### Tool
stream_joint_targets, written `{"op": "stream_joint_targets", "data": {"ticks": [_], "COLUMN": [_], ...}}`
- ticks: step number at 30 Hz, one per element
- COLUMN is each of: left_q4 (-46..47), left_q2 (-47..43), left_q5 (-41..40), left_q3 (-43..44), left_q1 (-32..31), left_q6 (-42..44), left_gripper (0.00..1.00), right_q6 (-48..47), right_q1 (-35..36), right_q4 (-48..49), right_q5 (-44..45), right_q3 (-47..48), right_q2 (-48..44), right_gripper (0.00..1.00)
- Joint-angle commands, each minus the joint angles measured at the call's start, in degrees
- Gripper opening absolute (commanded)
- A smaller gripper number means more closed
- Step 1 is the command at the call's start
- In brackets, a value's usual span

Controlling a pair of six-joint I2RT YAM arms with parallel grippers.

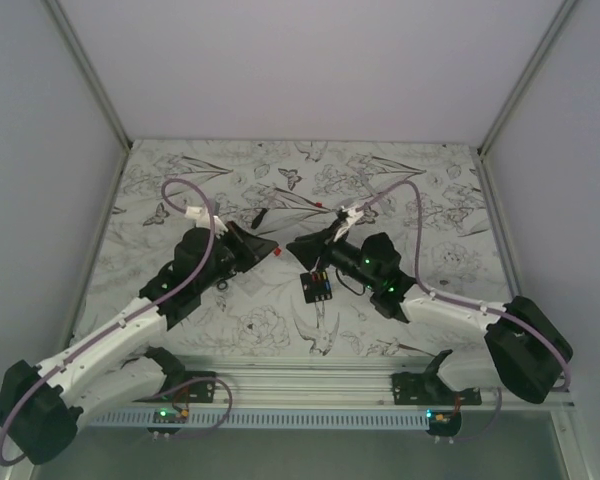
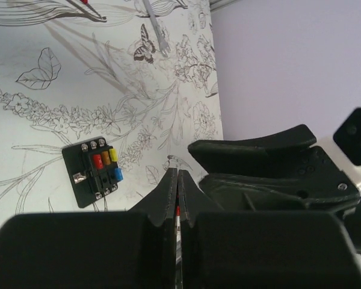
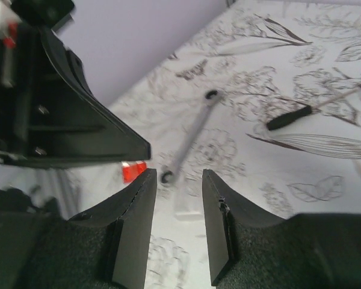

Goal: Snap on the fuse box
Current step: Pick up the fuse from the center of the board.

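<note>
The fuse box (image 1: 317,286) is a small black square block with red, orange, yellow and blue fuses, lying flat on the flowered table just in front of my right gripper. It also shows in the left wrist view (image 2: 96,171). My left gripper (image 1: 268,245) (image 2: 177,173) is shut, with only a thin slit between the jaws. A sliver of red shows through the slit. A small red fuse (image 1: 279,254) (image 3: 134,170) lies at its tip; I cannot tell whether it is gripped. My right gripper (image 1: 300,246) (image 3: 179,174) is open and empty, tip to tip with the left one.
A thin silver rod with ringed ends (image 3: 189,135) lies ahead of the right gripper, with a clear plastic piece (image 3: 189,208) below it. A black-handled tool (image 3: 289,117) lies farther right. A black stick (image 1: 258,218) lies behind the left gripper. Walls enclose the table.
</note>
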Motion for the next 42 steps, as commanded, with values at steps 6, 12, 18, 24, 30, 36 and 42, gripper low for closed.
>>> {"op": "stream_joint_targets", "data": {"ticks": [6,12,18,24,30,36,42], "left_q4": [12.4,13.9,17.0,18.0,18.7,19.2,19.4], "left_q2": [-3.7,-6.0,-6.3,-6.9,-7.7,-8.2,-8.7], "left_q5": [-5.3,-10.6,-13.0,-14.1,-15.2,-15.6,-15.6], "left_q3": [-4.2,-6.1,-6.0,-5.7,-6.2,-6.5,-6.8], "left_q1": [-3.4,-4.7,-6.5,-7.8,-8.6,-9.0,-9.2], "left_q6": [4.9,1.6,-0.1,-1.9,-3.1,-3.7,-4.1], "left_gripper": [0.0,0.0,0.0,0.0,0.0,0.0,0.0], "right_q6": [28.8,34.7,38.7,39.6,41.0,42.0,42.7], "right_q1": [-0.9,-0.8,-0.3,0.2,0.4,0.5,0.5], "right_q4": [19.1,24.0,29.7,31.8,34.2,36.2,36.9], "right_q5": [-2.3,-1.8,-4.2,-4.1,-6.1,-6.2,-6.3], "right_q3": [-4.7,-6.6,-5.4,-4.1,-2.2,-1.9,-1.3], "right_q2": [-1.4,-0.1,3.9,5.9,8.3,9.4,10.3], "right_gripper": [0.43,0.42,0.41,0.4,0.36,0.3,0.21]}}
